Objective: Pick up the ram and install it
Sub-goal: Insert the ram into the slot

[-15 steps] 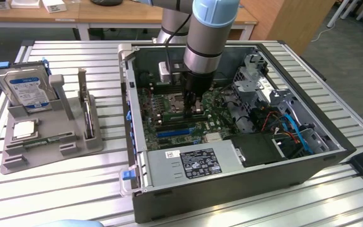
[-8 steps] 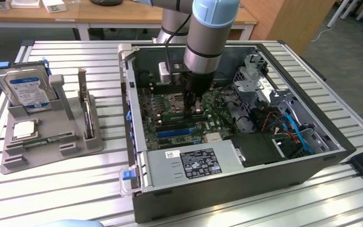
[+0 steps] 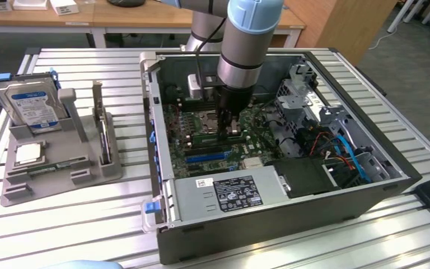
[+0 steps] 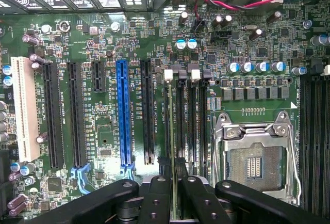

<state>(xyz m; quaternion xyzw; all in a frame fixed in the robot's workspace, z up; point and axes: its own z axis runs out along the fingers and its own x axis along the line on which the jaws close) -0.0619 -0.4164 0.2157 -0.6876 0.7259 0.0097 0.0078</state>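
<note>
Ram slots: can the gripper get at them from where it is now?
Probably yes. The gripper holds the ram edge-on over the slots beside the CPU socket. Nothing lies across them, and the red cables lie off near the board's edge.

I saw the arm (image 3: 241, 50) reaching straight down into the open computer case (image 3: 290, 224), its gripper (image 3: 232, 128) low over the green motherboard (image 3: 200, 147), just beside the CPU socket (image 3: 202, 120). On the exterior view's left a grey holder (image 3: 58, 182) sat on the slatted table (image 3: 73, 230), carrying an upright hard drive (image 3: 32, 106) and a flat CPU chip (image 3: 28, 152).
</note>
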